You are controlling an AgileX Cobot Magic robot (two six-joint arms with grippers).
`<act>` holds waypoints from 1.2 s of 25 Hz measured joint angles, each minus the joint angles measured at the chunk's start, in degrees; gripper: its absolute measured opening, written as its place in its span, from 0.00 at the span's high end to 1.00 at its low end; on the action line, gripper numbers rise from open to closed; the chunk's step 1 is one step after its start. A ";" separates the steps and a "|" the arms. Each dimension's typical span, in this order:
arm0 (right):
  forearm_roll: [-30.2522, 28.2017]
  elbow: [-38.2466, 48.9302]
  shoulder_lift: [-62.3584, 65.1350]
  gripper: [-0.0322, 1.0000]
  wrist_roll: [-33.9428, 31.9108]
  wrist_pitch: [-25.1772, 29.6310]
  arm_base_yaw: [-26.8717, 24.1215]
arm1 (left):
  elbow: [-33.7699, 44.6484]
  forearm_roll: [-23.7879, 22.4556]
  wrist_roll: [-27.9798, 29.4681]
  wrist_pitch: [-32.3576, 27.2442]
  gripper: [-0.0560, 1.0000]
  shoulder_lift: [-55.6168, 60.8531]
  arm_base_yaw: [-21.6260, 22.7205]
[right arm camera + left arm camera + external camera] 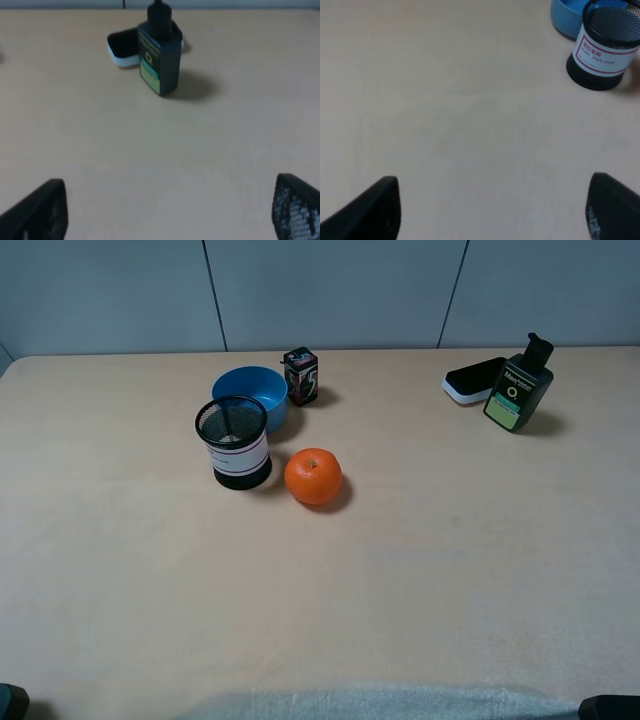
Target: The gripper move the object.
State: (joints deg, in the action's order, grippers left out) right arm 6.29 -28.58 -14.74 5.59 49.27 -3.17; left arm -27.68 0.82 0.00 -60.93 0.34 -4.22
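The orange mandarin [313, 477] sits on the table in the exterior high view, just right of a black mesh pen cup [233, 443]. It does not show in either wrist view. My left gripper [492, 210] is open and empty, its fingertips [375, 207] high over bare table, with the pen cup far ahead of it. My right gripper [170, 207] is open and empty over bare table, well short of the dark bottle. In the exterior high view only small dark parts of the arms show at the bottom corners.
A blue bowl [255, 390] stands behind the pen cup [605, 47], with a small dark box [301, 375] beside it. A dark bottle [518, 388] [160, 55] and a black-and-white case [470, 380] [122, 47] stand at the back right. A pale cloth [390, 705] lies at the front edge.
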 joint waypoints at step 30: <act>-1.10 -0.69 15.07 0.37 0.17 11.72 0.89 | 0.00 0.00 0.00 0.00 0.24 0.00 0.00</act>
State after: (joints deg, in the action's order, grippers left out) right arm 5.19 -29.27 0.33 5.75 60.99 -2.28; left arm -27.68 0.82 0.00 -60.93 0.34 -4.22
